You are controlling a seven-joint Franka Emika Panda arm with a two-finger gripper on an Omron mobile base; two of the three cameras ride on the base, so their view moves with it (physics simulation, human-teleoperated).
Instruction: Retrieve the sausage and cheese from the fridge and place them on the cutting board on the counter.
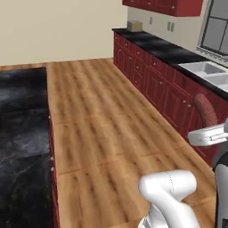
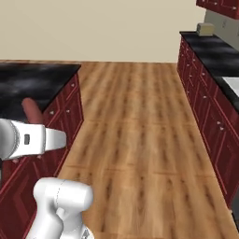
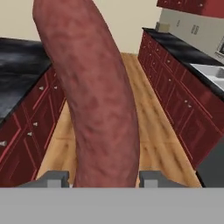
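- Between the two fingers (image 3: 105, 178) in the hand view, the sausage (image 3: 94, 96) stands up from 6 o'clock to 12 o'clock; the fingers pinch its lower end, one pad on each side.
- In the left base view the sausage (image 1: 205, 109) sticks up above the white hand at 3 o'clock; in the right base view its tip (image 2: 32, 110) shows at 9 o'clock, above the hand and in front of the black counter (image 2: 32, 86).
- The robot is in the aisle over the wooden floor (image 2: 140, 126), with one dark red cabinet row (image 3: 179, 96) at 3 o'clock and another at 9 o'clock of the hand view. I see no cutting board, cheese or fridge here.
- Risk, in my judgement: only the bottom end is held and the long body is free above, so a quick turn or a hard stop could make it tilt or slide out and fall on the floor.
- A second risk: the sausage is over the aisle, with a counter edge at 9 o'clock in the right base view, so a wide swing could knock it against the counter and loosen the grip.
- The sausage also covers the middle of the hand view, which may make aiming at the board harder.
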